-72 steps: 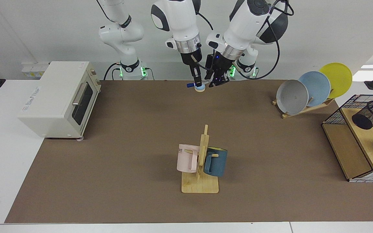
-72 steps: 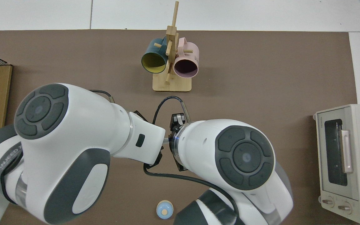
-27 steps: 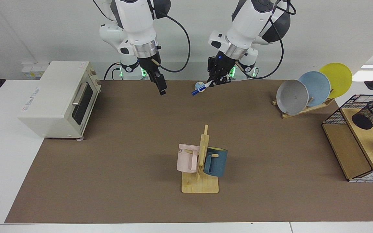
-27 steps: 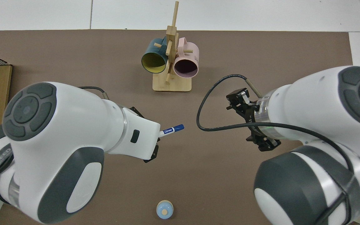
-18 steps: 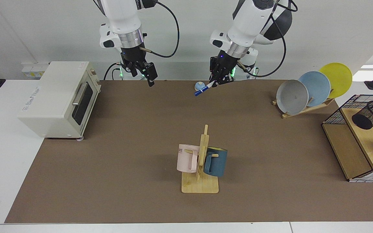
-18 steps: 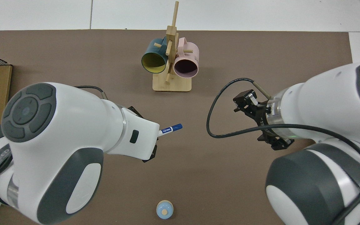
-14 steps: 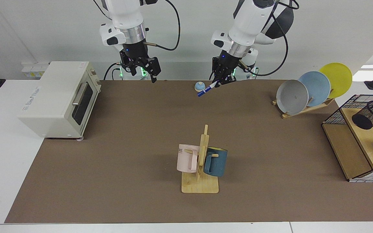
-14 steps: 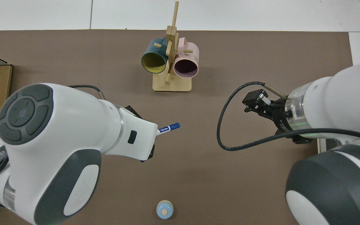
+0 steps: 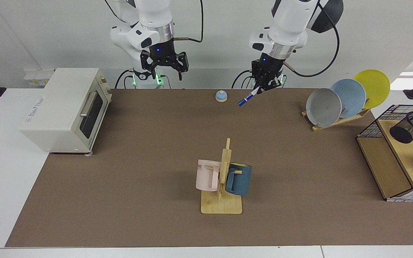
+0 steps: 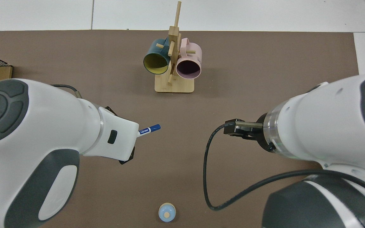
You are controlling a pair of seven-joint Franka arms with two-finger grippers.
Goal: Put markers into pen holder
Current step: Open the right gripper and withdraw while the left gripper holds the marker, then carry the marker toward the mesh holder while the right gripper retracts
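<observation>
A marker (image 9: 247, 97) with a white barrel and dark blue cap hangs tilted above the back of the brown mat, cap end lowest. My left gripper (image 9: 261, 86) is shut on its upper end. In the top view the marker (image 10: 149, 129) pokes out from under the left arm's wrist, which hides the gripper. My right gripper (image 9: 164, 70) hangs open and holds nothing, high at the back near its base. The pen holder (image 9: 412, 126), a small black mesh cup, sits on a wooden shelf at the far right of the facing view, far from both grippers.
A mug rack (image 9: 222, 206) with a pink mug (image 9: 206, 175) and a blue mug (image 9: 238, 179) stands mid-mat. A toaster oven (image 9: 66, 107) is at one side, a plate rack (image 9: 346, 96) and a wire basket (image 9: 371, 127) at the other. A small blue dome (image 9: 221, 95) lies near the marker.
The left gripper has carried the marker sideways toward the plate rack. The right gripper has drawn back to its base, risen and turned to face the camera, fingers open.
</observation>
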